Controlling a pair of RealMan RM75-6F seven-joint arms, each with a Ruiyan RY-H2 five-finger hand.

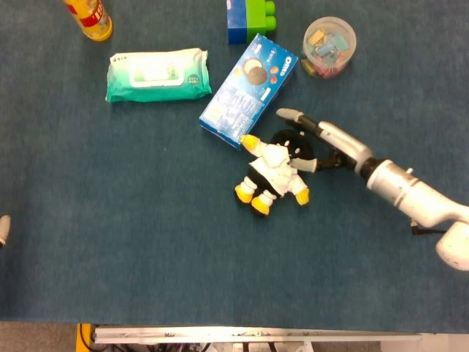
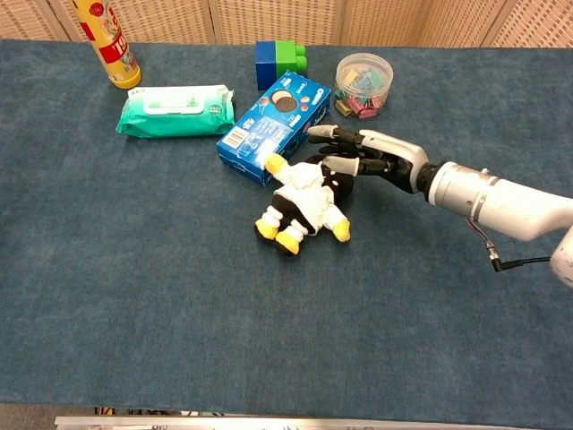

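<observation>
A plush penguin (image 1: 275,170) (image 2: 303,204) with a black head, white body and yellow feet lies on the blue cloth, just below a blue cookie box (image 1: 249,89) (image 2: 274,116). My right hand (image 1: 316,142) (image 2: 363,156) reaches in from the right with its fingers spread over the toy's black head, thumb on the near side. Nothing is gripped; whether the fingers touch the head I cannot tell. My left hand (image 1: 4,229) shows only as a fingertip at the left edge of the head view, far from everything.
A green wet-wipes pack (image 1: 157,74) (image 2: 175,109) lies to the left of the box. Behind stand a blue-and-green toy block (image 1: 250,19) (image 2: 280,59), a clear tub of coloured clips (image 1: 329,45) (image 2: 363,83) and a yellow-and-red bottle (image 1: 89,16) (image 2: 107,42).
</observation>
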